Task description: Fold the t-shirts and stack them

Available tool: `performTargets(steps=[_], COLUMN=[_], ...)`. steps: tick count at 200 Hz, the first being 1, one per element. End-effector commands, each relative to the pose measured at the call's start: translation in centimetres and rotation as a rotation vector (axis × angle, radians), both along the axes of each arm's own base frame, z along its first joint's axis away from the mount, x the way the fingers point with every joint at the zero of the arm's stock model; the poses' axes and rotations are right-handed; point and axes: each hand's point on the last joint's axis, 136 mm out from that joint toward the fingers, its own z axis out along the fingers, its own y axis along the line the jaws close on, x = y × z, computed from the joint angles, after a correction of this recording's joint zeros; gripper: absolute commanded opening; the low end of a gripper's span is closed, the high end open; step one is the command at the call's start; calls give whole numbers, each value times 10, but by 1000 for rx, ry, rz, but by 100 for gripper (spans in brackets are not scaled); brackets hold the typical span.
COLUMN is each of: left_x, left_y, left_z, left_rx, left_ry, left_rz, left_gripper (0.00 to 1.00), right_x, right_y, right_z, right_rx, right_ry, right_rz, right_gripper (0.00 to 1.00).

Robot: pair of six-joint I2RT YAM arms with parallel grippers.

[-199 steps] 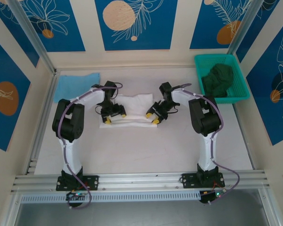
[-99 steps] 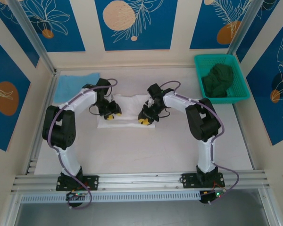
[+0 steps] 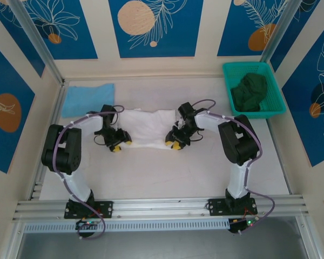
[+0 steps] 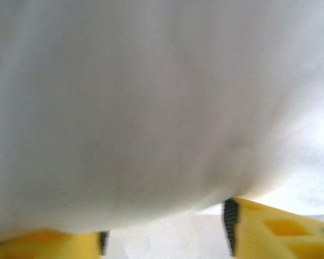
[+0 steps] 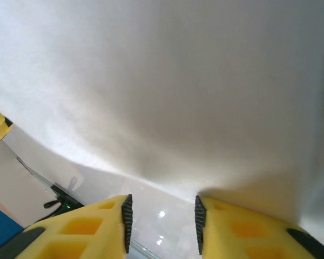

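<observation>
left gripper [image 3: 117,144]: low over the table, at the left end of the white shirt's near edge.
left gripper opening: its yellow fingers [image 4: 281,232] stand well apart. Bare table shows in the gap and no cloth lies between the pads.
left gripper and cloth: the shirt's edge hangs just ahead of the tips and meets the tip of one finger. Whether that tip catches the hem I cannot tell.
right gripper [image 3: 175,143]: low over the table, at the right end of the same near edge.
right gripper opening: its yellow fingers [image 5: 248,232] are parted by a narrower gap. Glossy table shows between the black pads, and nothing is pinched there.
right gripper and cloth: the cloth's edge comes down onto the tip of one finger. A firm hold cannot be made out.
white shirt [image 3: 148,125]: on the table between the two grippers and just beyond them. It is rumpled and wider along its far edge than its near one.
light-blue shirt [image 3: 87,99]: lies flat beyond the left gripper and out to its left. It is close to that arm's wrist and to the white shirt.
basket [image 3: 259,114]: green, beyond the right gripper and off to its right, well apart from it.
dark green cloth [image 3: 249,91]: bunched inside the basket.
table [image 3: 162,172]: white, with bare surface on the near side of both grippers.
</observation>
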Motion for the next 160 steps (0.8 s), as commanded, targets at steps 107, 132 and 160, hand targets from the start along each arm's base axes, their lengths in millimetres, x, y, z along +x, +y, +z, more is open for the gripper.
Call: performTargets(steps=[107, 132, 160], left_x=[182, 201, 219], left_y=[-31, -40, -12], left_z=[65, 30, -3], left_rx=[-85, -80, 48], left_ry=[-239, -193, -176], left_rz=[9, 0, 42], left_gripper=[41, 35, 35], right_x=[170, 173, 169], right_y=[15, 16, -8], right_z=[34, 14, -11], right_rx=[74, 35, -31], right_ry=[-39, 14, 81], right_rz=[-274, -279, -337], right_gripper=[22, 21, 19])
